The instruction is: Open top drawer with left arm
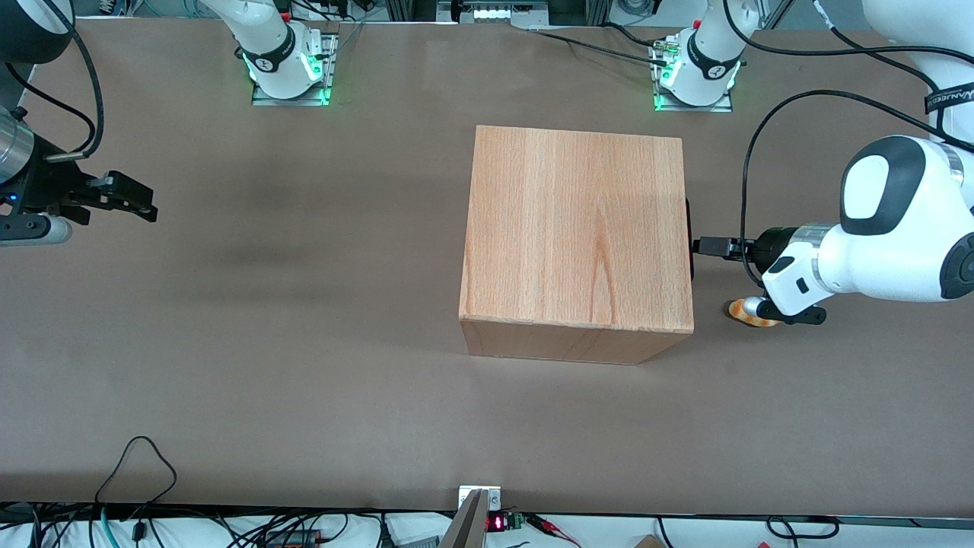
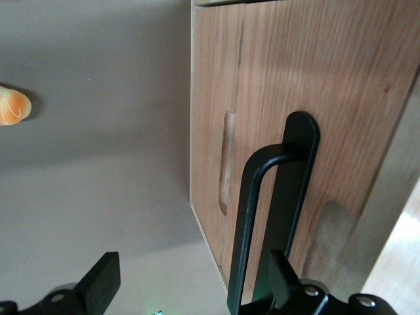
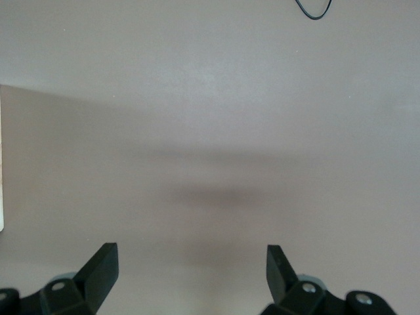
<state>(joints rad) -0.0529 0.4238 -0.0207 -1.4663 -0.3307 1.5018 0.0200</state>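
Observation:
The wooden box cabinet point(image 1: 576, 232) stands mid-table. The top drawer's front panel point(image 2: 341, 85) faces the working arm's end of the table and sits in line with the cabinet's face. From the front only a sliver of its black bar handle point(image 1: 689, 237) shows past the cabinet's right edge. The left arm point(image 1: 890, 228) reaches steeply down, and its gripper point(image 1: 706, 246) is right at that front. In the left wrist view the gripper point(image 2: 195, 283) is open. The black handle point(image 2: 244, 223) lies between its fingers, close to one fingertip point(image 2: 283, 274).
A small orange and white object point(image 1: 750, 310) lies on the table under the left arm's wrist, also seen from the wrist camera point(image 2: 13, 106). A black cable point(image 1: 749, 164) loops above the wrist. Both arm bases point(image 1: 696, 72) stand farthest from the front camera.

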